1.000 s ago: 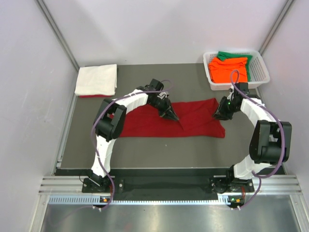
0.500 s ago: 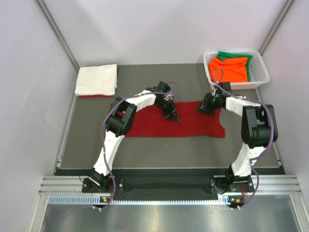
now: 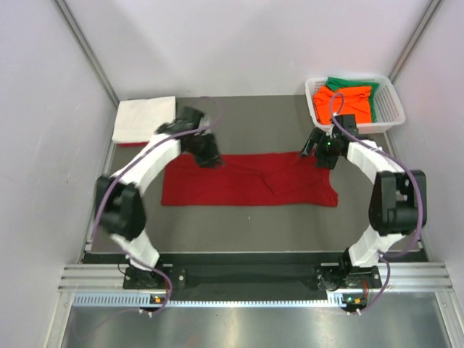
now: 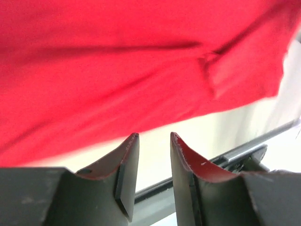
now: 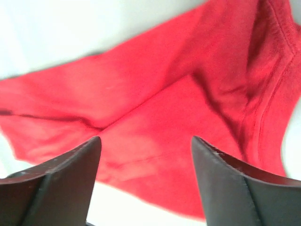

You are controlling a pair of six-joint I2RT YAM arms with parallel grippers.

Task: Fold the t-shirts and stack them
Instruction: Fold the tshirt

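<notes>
Your left pincer [image 4: 154, 136] gaped a little and your right pincer [image 5: 146, 139] gaped wide, both empty. The soft dark red cloth t-shirt [image 3: 246, 181] lay wrinkled, so your fold could have gone crooked.

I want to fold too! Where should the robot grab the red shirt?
Probably the far edge, one end each, from above. The red shirt lies flat in a long strip; the open left gripper and right gripper hover there.
</notes>
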